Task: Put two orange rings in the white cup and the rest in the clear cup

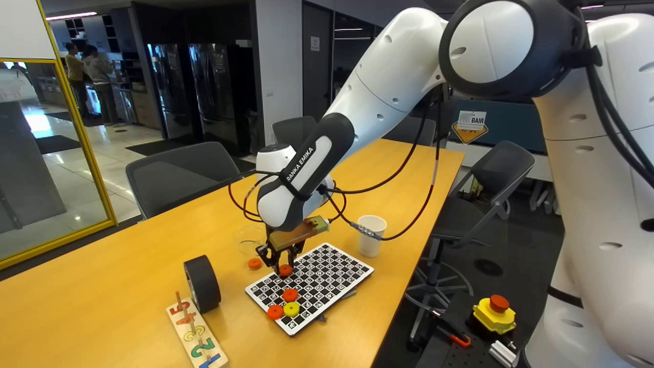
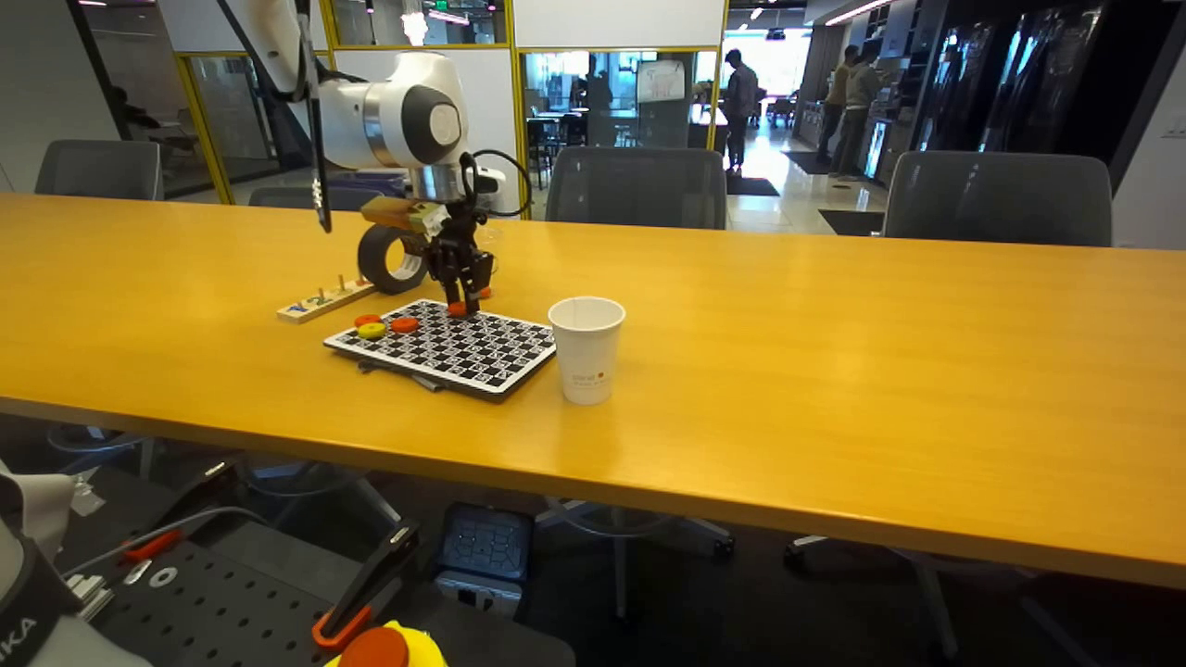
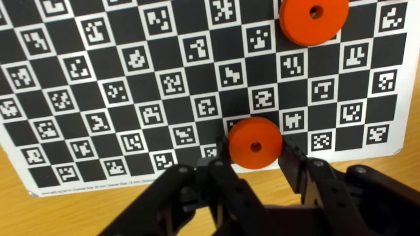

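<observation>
Orange rings (image 1: 289,296), thick and round, look partly sorted: one seems inside the transparent colourless cup (image 1: 248,245), two lie on the black-and-white checkered board (image 1: 329,278), and near its edge the black two-fingered hand (image 3: 255,144) appears clenched around another. Those three seem left to place; the opaque white paper cup (image 2: 586,352) hides its bottom from me.

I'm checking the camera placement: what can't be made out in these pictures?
White cup: inner bottom hidden by its own wall in both exterior views.
Clear cup: faint outline, partly behind the jaws in an exterior view.
Upper orange ring: cut off by the top edge in the wrist view.
Grey object: shape hidden under the checkered board in both exterior views.
</observation>
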{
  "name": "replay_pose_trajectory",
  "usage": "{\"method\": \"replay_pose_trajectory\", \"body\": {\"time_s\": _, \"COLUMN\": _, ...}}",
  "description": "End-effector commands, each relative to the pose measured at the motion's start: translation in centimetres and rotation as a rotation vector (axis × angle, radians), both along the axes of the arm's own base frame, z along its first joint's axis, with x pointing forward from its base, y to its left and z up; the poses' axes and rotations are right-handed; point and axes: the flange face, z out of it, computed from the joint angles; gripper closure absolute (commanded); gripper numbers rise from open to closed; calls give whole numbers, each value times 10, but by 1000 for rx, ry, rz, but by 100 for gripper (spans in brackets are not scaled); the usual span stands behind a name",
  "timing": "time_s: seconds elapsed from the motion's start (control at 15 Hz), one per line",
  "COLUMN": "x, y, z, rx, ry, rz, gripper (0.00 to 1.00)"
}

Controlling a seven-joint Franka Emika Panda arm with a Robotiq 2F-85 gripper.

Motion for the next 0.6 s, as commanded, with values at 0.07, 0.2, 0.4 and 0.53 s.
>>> {"method": "replay_pose_trajectory", "body": {"time_s": 0.07, "x": -8, "y": -4, "z": 51, "rx": -62, "ry": -53, "rz": -41, "gripper": 83}}
{"method": "replay_pose_trajectory", "body": {"time_s": 0.2, "x": -10, "y": -6, "z": 69, "rx": -82, "ry": -71, "rz": -43, "gripper": 83}}
{"method": "replay_pose_trajectory", "body": {"time_s": 0.4, "x": -10, "y": -4, "z": 98, "rx": -78, "ry": -119, "rz": -10, "gripper": 83}}
{"method": "replay_pose_trajectory", "body": {"time_s": 0.53, "x": -8, "y": -1, "z": 113, "rx": -66, "ry": -154, "rz": 10, "gripper": 83}}
